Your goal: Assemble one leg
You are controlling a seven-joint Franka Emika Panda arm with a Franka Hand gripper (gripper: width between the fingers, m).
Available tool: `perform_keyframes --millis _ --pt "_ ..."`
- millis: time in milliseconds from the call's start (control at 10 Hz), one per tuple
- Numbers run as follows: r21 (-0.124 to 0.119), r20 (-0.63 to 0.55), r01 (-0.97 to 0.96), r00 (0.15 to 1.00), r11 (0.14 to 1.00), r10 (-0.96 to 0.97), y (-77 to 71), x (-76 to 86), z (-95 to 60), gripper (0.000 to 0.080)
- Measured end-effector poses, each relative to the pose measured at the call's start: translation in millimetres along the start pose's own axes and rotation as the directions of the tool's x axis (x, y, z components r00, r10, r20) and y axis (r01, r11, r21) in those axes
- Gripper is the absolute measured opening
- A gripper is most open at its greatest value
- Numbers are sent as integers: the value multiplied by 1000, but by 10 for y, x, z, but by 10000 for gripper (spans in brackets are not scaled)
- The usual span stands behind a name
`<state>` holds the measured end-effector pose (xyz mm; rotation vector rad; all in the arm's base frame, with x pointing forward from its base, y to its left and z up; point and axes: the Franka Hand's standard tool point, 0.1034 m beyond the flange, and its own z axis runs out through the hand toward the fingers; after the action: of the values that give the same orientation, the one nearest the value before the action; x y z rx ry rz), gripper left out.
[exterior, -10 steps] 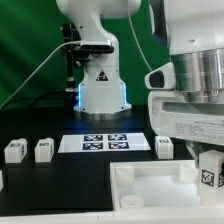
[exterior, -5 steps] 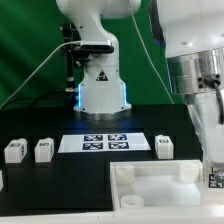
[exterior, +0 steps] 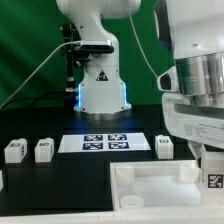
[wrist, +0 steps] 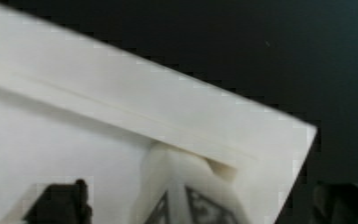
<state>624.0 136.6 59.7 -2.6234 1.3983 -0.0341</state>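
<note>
My gripper [exterior: 212, 170] is at the exterior view's right, open around a leg [exterior: 213, 180], a small white block with a black-and-white tag. The leg is at the near right corner of the large white tray-like piece [exterior: 150, 176]. In the wrist view the leg [wrist: 202, 195] sits between my open dark fingers [wrist: 60, 203], right at the tray's corner rim [wrist: 176, 105]. Four more legs stand on the black table: three at the exterior view's left [exterior: 14, 150] [exterior: 43, 150] and one right of the middle [exterior: 165, 146].
The marker board [exterior: 105, 142] lies flat in front of the robot base [exterior: 100, 95]. The white tray-like piece fills the near right of the table. Cables hang behind the base.
My wrist has turned one way and then the other while holding the leg. The leg now sits slightly lower and further to the exterior view's right, still at the tray's corner.
</note>
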Motion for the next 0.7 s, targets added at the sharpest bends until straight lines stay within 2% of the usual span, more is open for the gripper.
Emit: perform_keyframes --millis 300,400,500,600,700 --pt "-5 -5 296 955 955 -296 14 38 -4 649" --pt "-40 -8 541 841 840 -541 32 122 -20 649" --pt "-66 -5 726 686 685 -728 12 246 -63 649" --pt "-66 -6 762 645 644 -764 15 247 -53 649" --pt "-63 -8 738 673 672 -740 15 237 -47 649"
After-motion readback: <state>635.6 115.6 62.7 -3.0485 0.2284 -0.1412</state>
